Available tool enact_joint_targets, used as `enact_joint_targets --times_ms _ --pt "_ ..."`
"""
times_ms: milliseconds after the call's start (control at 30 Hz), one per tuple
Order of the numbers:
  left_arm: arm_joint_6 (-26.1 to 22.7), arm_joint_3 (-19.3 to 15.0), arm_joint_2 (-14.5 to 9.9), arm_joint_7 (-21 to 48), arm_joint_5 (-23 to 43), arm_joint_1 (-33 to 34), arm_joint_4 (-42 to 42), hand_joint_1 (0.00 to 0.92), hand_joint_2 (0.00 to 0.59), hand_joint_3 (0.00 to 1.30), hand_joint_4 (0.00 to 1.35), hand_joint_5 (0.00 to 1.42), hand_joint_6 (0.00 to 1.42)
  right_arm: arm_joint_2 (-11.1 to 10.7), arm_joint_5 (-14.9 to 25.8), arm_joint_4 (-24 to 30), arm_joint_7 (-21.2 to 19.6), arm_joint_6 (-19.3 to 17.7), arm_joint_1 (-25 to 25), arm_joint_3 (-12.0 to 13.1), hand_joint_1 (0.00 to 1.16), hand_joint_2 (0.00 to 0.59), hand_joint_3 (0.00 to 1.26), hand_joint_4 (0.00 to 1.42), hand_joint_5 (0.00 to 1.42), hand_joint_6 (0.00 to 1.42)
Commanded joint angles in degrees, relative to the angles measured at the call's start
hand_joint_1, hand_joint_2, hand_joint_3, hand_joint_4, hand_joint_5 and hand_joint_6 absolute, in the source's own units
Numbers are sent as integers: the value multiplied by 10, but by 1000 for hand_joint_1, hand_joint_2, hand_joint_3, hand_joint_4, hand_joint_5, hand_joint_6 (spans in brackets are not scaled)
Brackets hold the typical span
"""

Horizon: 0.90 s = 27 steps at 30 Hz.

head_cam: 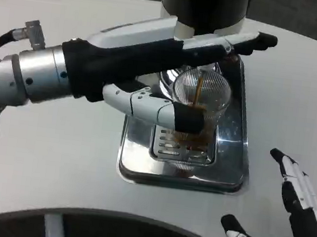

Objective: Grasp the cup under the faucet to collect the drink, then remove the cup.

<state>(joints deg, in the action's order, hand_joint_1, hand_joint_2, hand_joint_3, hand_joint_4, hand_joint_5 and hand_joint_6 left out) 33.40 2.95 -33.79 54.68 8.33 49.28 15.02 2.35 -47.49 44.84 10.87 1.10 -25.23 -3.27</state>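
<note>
A clear ribbed plastic cup [203,95] stands on the slotted grate of the steel drip tray [237,157], under the dark dispenser [204,5]. A thin brown stream runs down into the cup, and brown drink sits in its bottom. My left hand [168,85] reaches in from the left and hovers open high above the cup, thumb and upper fingers stretched apart. My right hand [284,226] hovers low at the right, fingers apart, holding nothing, well clear of the tray.
The white round table [57,141] has bare surface left and right of the tray. The dispenser body stands at the back centre, directly above the tray. The table's near edge curves along the bottom of the picture.
</note>
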Motion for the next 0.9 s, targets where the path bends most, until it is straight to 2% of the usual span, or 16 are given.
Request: enact_joint_targets --times_ms 33,100,133,267,533,733,900 --pt "-11 8 -16 5 -12 -26 -14 0 98 0 0 35 0 -21 52 -64 -15 20 70 31 613 274 0 0 0 50" --pt "-18 6 -18 1 -9 -30 -18 0 98 0 0 35 0 -26 71 -91 -25 24 101 37 619 261 0 0 0 49" --pt "-21 4 -19 -2 -8 -33 -18 0 98 0 0 35 0 -29 77 -102 -30 24 113 39 652 229 0 0 0 49" --pt "-29 3 -22 -9 -8 -40 -24 0 98 0 0 35 0 -38 113 -151 -45 25 159 42 727 198 0 0 0 8" --pt "-36 6 -24 -15 -8 -47 -33 0 99 0 0 35 0 -44 170 -268 -83 15 259 27 740 191 0 0 0 1" --pt "-46 10 -26 -13 -10 -47 -37 0 103 0 0 28 0 -46 193 -351 -124 6 325 16 751 190 0 0 0 0" --pt "-47 9 -26 -16 -10 -49 -40 0 103 0 0 25 0 -48 211 -397 -149 4 370 11 756 190 0 0 0 0"
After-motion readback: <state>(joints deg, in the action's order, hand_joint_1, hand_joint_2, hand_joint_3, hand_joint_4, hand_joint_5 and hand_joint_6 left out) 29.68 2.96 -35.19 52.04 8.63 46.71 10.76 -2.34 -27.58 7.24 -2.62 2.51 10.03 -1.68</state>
